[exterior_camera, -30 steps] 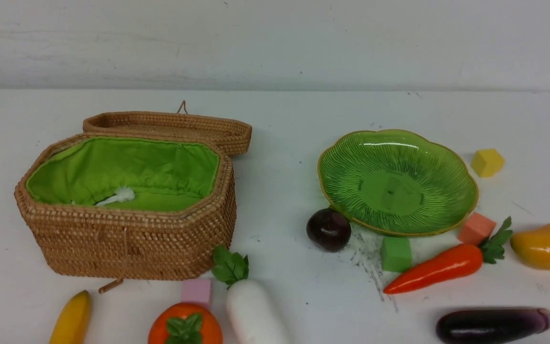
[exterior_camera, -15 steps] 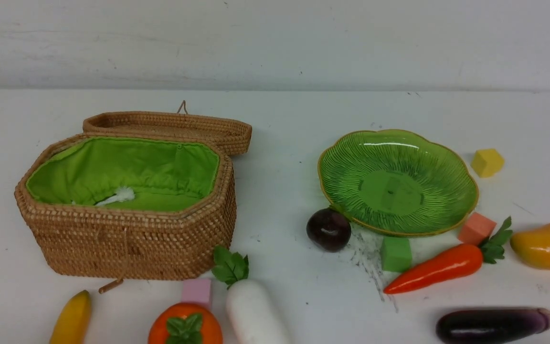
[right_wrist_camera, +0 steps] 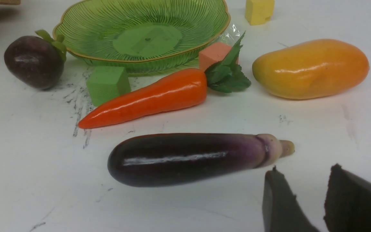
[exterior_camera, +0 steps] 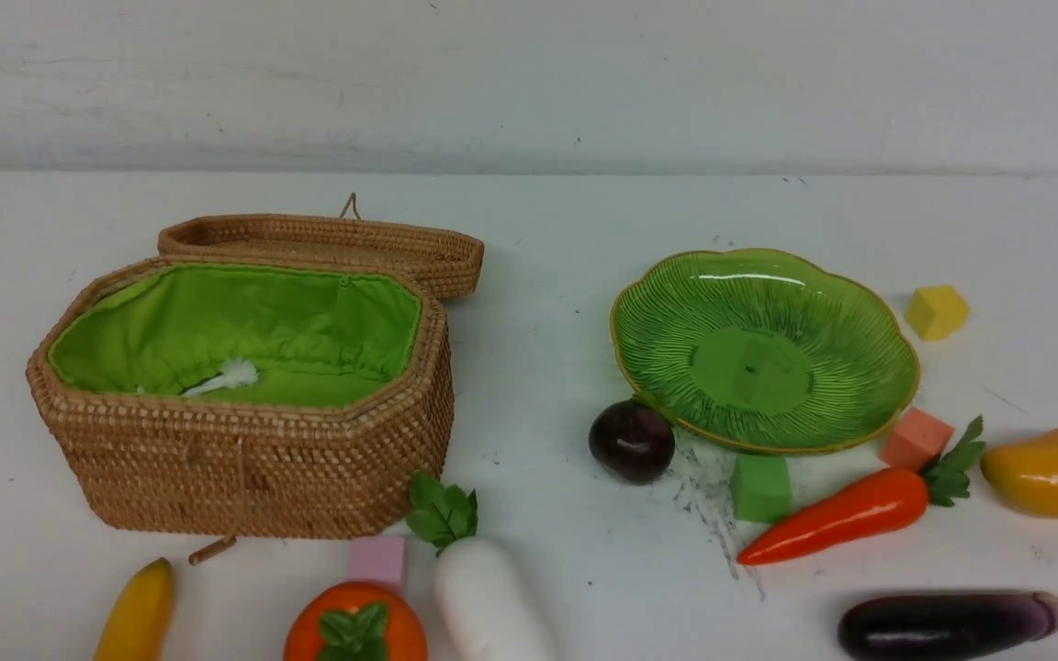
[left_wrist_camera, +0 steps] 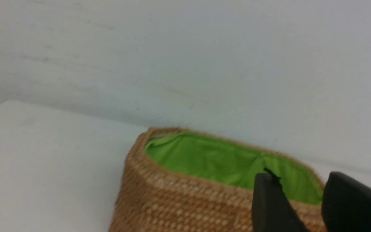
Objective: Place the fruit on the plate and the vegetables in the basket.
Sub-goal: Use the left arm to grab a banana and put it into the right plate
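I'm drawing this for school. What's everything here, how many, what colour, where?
basket: one, brown, green lining, left
plate: one, green, right of centre
banana: one, yellow, front left
persimmon: one, orange-red, beside radish
radish: one, white, before basket
plum: one, dark purple, by plate
carrot: one, orange, before plate
eggplant: one, dark purple, front right
mango: one, yellow-orange, far right
pink cube, green cube, salmon cube, yellow cube: four, near persimmon and plate
left tool: one, black, open, by basket
right tool: one, black, open, by eggplant

Basket (exterior_camera: 253,468) open; plum (exterior_camera: 632,442) beside plate (exterior_camera: 768,367).
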